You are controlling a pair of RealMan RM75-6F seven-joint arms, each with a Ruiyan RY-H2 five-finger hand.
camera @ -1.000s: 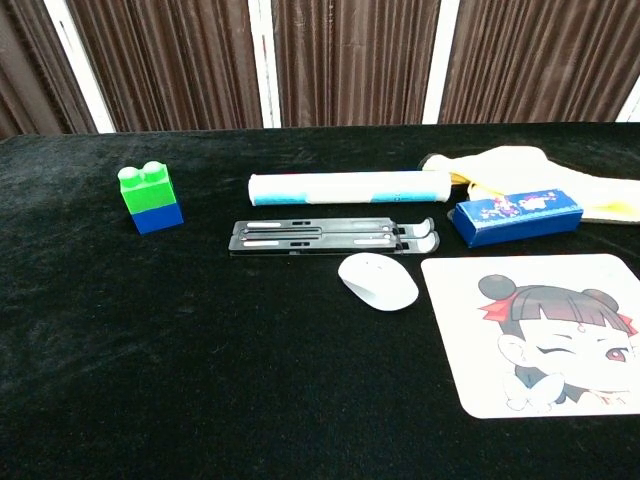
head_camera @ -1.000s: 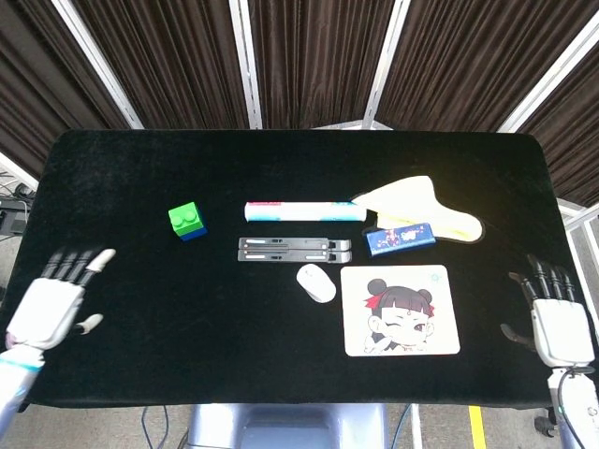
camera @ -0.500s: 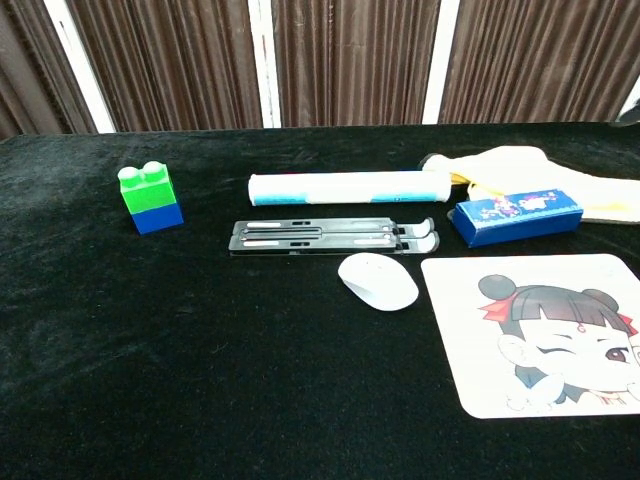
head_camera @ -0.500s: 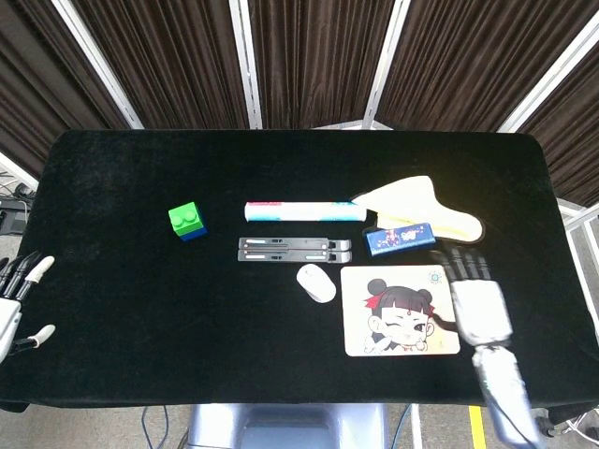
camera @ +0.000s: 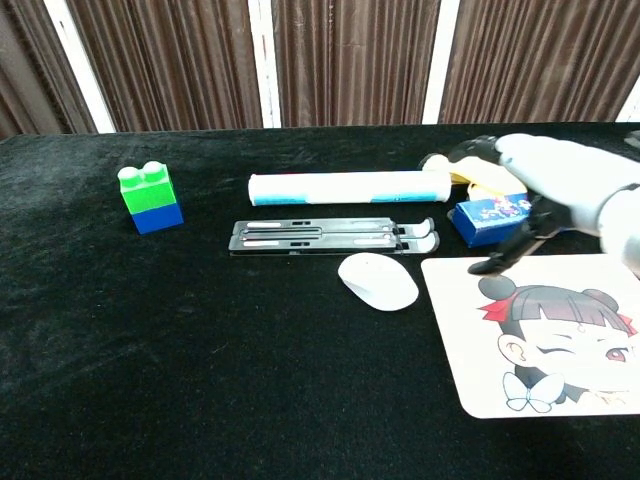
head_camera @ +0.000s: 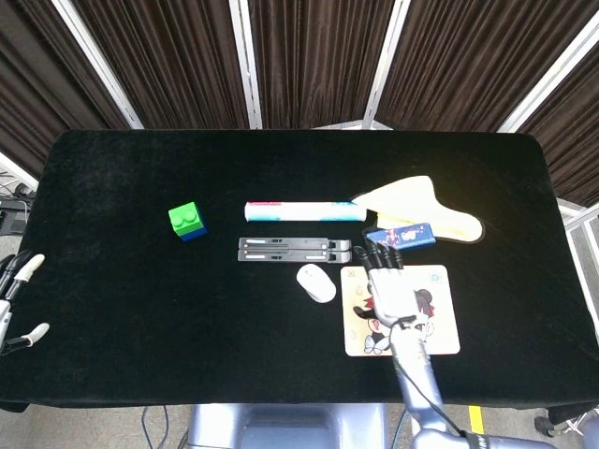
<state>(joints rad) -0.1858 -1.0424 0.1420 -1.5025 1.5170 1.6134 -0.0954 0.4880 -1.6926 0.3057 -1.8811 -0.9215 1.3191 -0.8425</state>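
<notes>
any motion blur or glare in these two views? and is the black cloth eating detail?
Head view: the right hand over the mouse pad looks slightly soft, static items are sharp, and the black tablecloth shows almost no texture. The left hand is cut by the frame edge. Chest view: the right hand is large and slightly smeared; the white mouse is bright but not blown out; cloth nap is visible.

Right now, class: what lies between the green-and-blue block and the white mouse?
In the chest view, bare black table and the folded stand's left part lie between the block and the mouse.
</notes>
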